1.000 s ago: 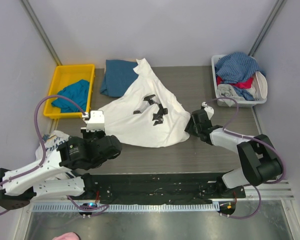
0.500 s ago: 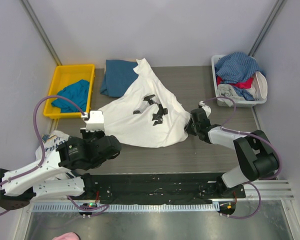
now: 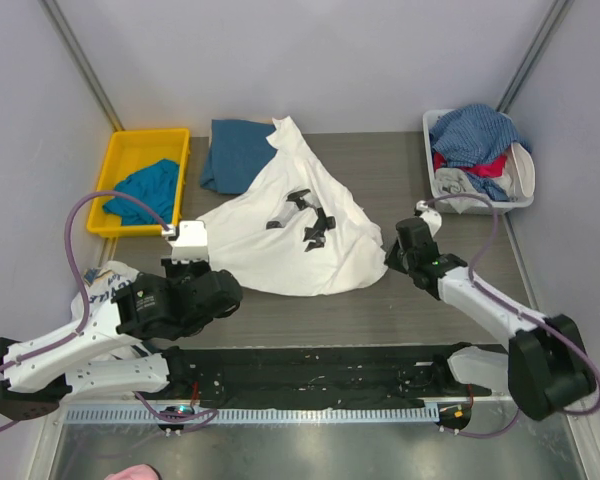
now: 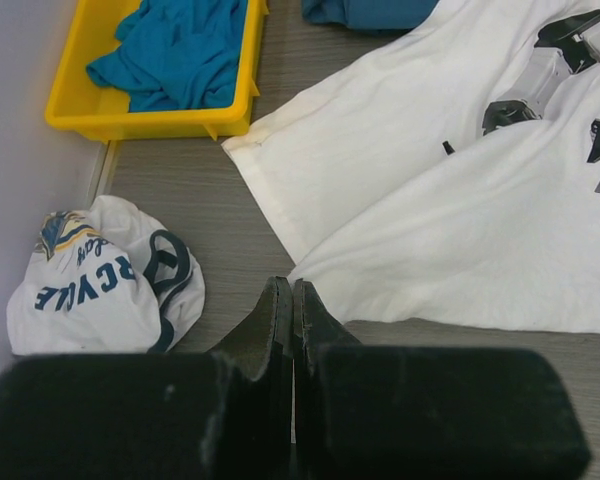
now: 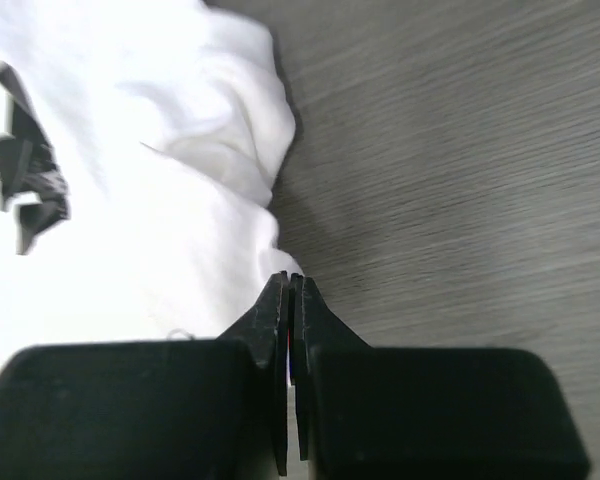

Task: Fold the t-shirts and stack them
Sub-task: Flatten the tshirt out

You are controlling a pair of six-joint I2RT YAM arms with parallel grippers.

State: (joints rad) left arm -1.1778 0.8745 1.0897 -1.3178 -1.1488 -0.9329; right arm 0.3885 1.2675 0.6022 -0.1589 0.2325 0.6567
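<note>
The large white t-shirt point(image 3: 290, 235) with black chest marks lies spread and wrinkled on the middle of the table. Its far sleeve overlaps the dark blue t-shirt point(image 3: 232, 152), which lies flat at the back left. My right gripper point(image 5: 292, 280) is shut at the white shirt's right edge point(image 5: 265, 215), and the cloth runs up to its tips. In the top view it sits at the shirt's right corner point(image 3: 380, 262). My left gripper point(image 4: 292, 286) is shut on the shirt's near left hem point(image 4: 280, 215).
A yellow bin point(image 3: 115, 165) holding a teal garment point(image 3: 145, 188) stands at the left. A white basket point(image 3: 435, 180) piled with mixed clothes is at the back right. A crumpled white printed garment point(image 4: 90, 285) lies left of my left arm.
The right gripper has gone from open to shut at the white shirt's right edge and shifted right and nearer. The left arm has stayed still.
</note>
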